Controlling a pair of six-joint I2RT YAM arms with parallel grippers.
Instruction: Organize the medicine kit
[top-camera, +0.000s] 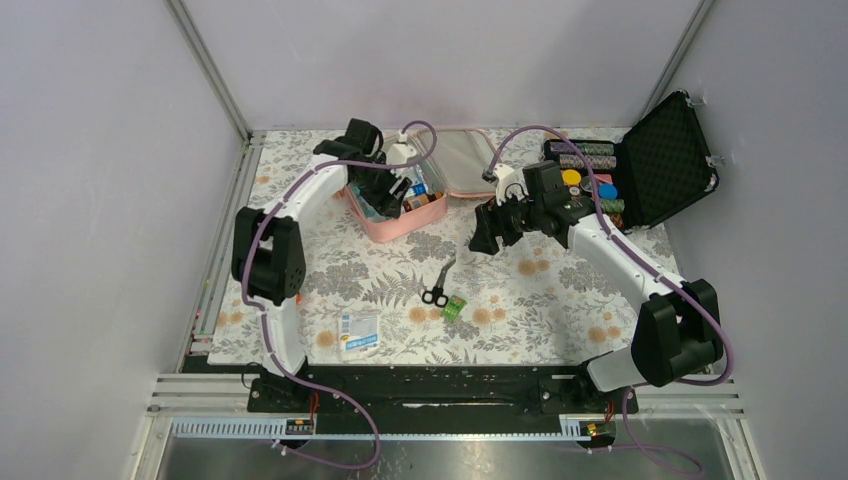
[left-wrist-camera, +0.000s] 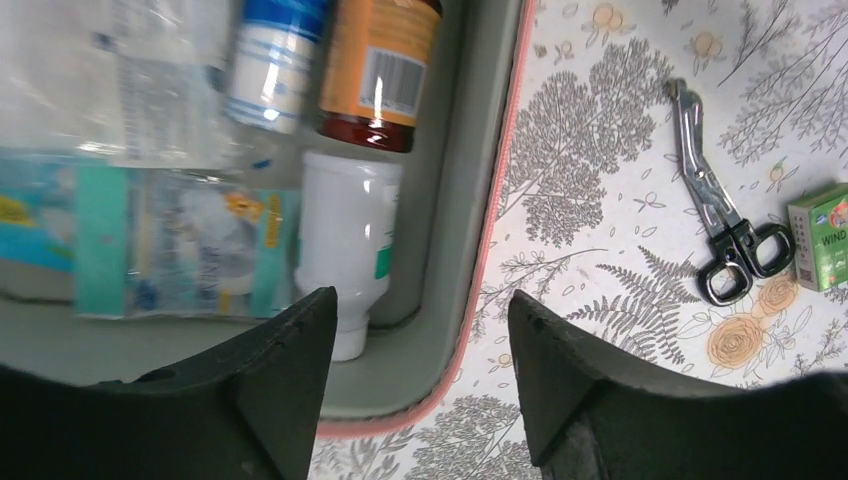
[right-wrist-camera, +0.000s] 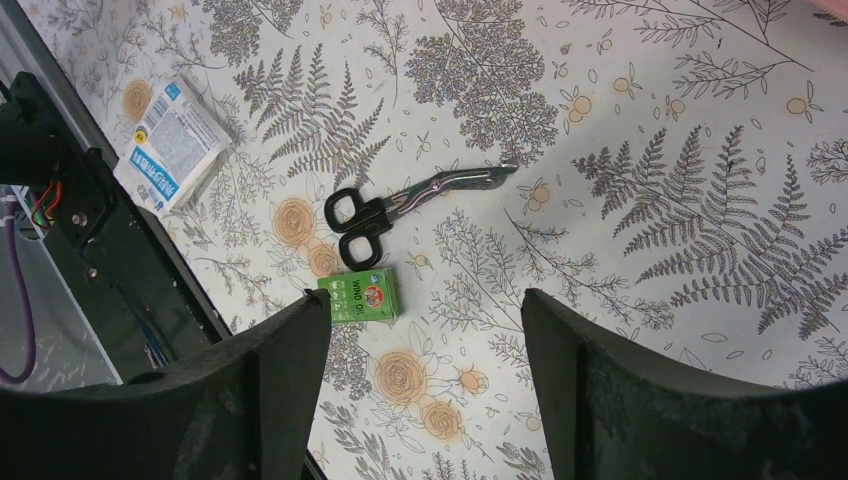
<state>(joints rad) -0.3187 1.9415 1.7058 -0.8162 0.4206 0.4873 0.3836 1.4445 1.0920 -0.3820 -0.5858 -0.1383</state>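
The pink medicine kit (top-camera: 400, 228) lies open at the back left, its lid (top-camera: 462, 160) folded back. Inside I see a white bottle (left-wrist-camera: 345, 235), an amber bottle (left-wrist-camera: 378, 70), a blue-and-white roll (left-wrist-camera: 272, 65) and packets (left-wrist-camera: 170, 240). My left gripper (top-camera: 392, 190) hovers open and empty over the kit's near corner (left-wrist-camera: 455, 370). My right gripper (top-camera: 487, 240) is open and empty above the cloth. Black-handled scissors (top-camera: 438, 284) and a green box (top-camera: 455, 307) lie mid-table, also in the right wrist view: scissors (right-wrist-camera: 400, 205), box (right-wrist-camera: 360, 296). A blue-white sachet (top-camera: 359, 329) lies near the front.
A black hard case (top-camera: 655, 160) with colourful chips stands open at the back right. A floral cloth (top-camera: 560, 310) covers the table. The black frame rail (top-camera: 440, 385) runs along the near edge. Grey walls close in on both sides.
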